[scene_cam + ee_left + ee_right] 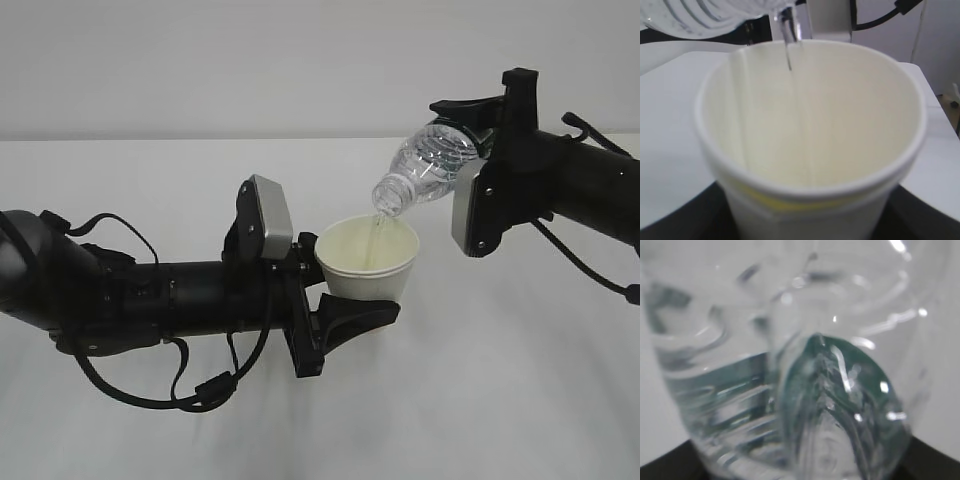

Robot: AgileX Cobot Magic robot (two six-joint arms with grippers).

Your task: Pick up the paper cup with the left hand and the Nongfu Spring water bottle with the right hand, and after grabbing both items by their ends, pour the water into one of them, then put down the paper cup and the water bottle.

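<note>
Two black arms over one white worktop [500, 400], largest thing in the exterior view, bare and pale from edge to edge. Left hand [150, 290] stretched in low from the left edge, nearly level, looped with cables, grey-topped block at the wrist. Right hand [560, 180] coming in from the right edge, higher up, slanting slightly up toward the middle. Left tool [345, 285] closed around the paper cup [368, 262], one black finger under and in front of the cup's lower wall, the other behind it near the rim; cup lifted clear of the worktop, roughly upright, mouth open upward. Right tool [465, 140] clamped on the base end of the Nongfu Spring water bottle [425, 170], jaws standing fairly wide to take the bottle's girth. Bottle tipped neck-down toward the left, uncapped mouth just above the far side of the cup's rim, not touching it. Seen from the left wrist: paper cup [810, 125] filling the view, pale yellowish inside, ribbed clear bottle wall at the top left. Seen from the right wrist: Nongfu Spring water bottle [790, 390] pressed close to the lens, blurred, liquid with a greenish tint pooled inside. Smallest of all, a thin thread of water [377, 232] dropping from the bottle mouth into the cup, the same water [788, 45] visible as a clear narrow stream falling inside the cup's back wall.
</note>
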